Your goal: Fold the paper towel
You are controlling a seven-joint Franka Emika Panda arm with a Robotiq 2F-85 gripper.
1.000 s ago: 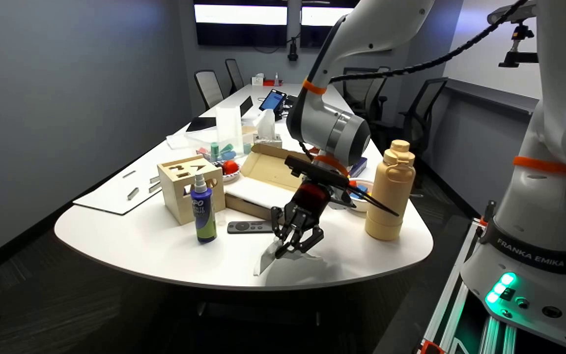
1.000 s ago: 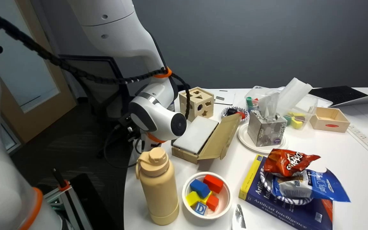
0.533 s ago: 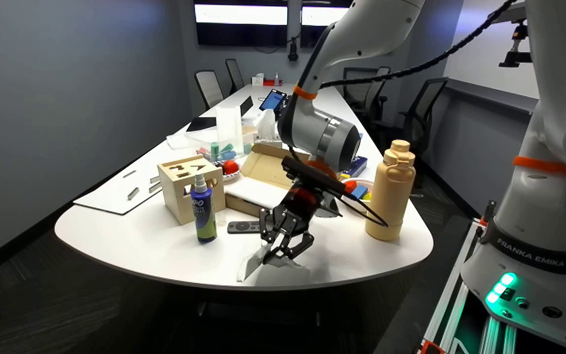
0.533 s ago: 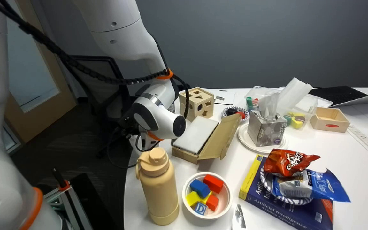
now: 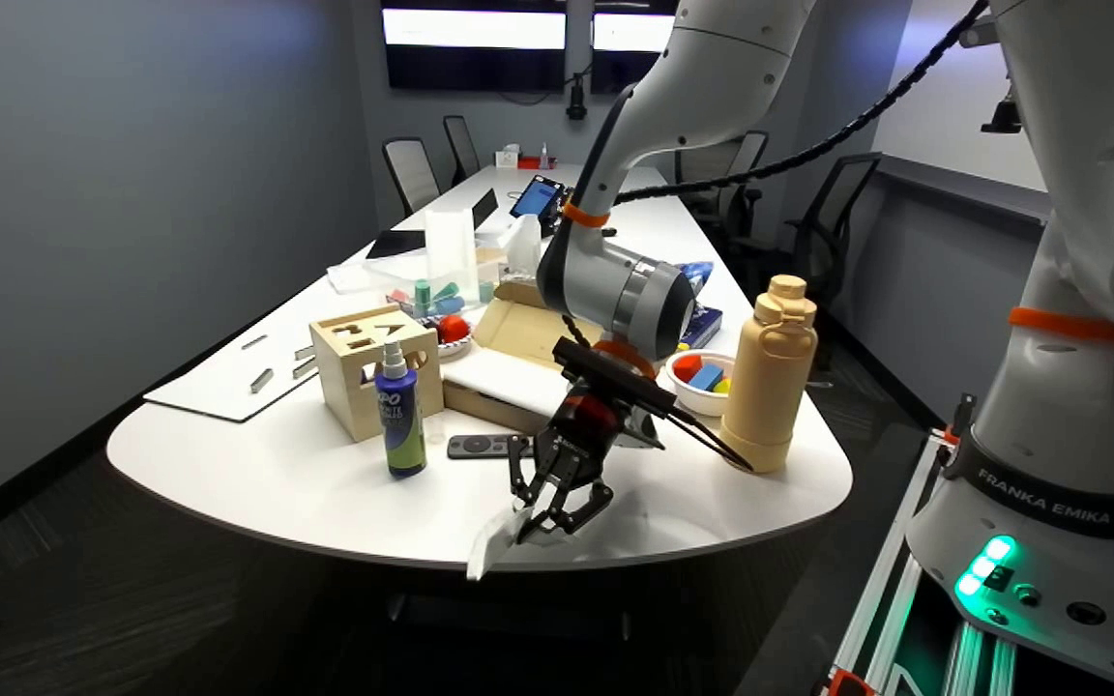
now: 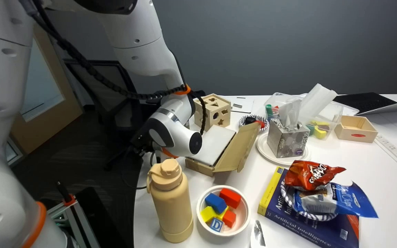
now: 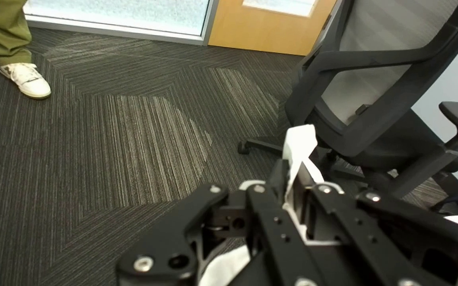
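Screens (image 5: 475,29) glare white, the table (image 5: 306,498) is bright with soft shadow near the gripper (image 5: 524,520), the floor (image 5: 151,628) dark.

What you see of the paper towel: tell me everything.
The paper towel is plain white, thin and soft-looking, bent rather than flat. The claw pinches it, and narrow flaps poke out beyond the grip. In an exterior view, one end slants downward and seems to reach past the edge of the table. Contact there is unclear.
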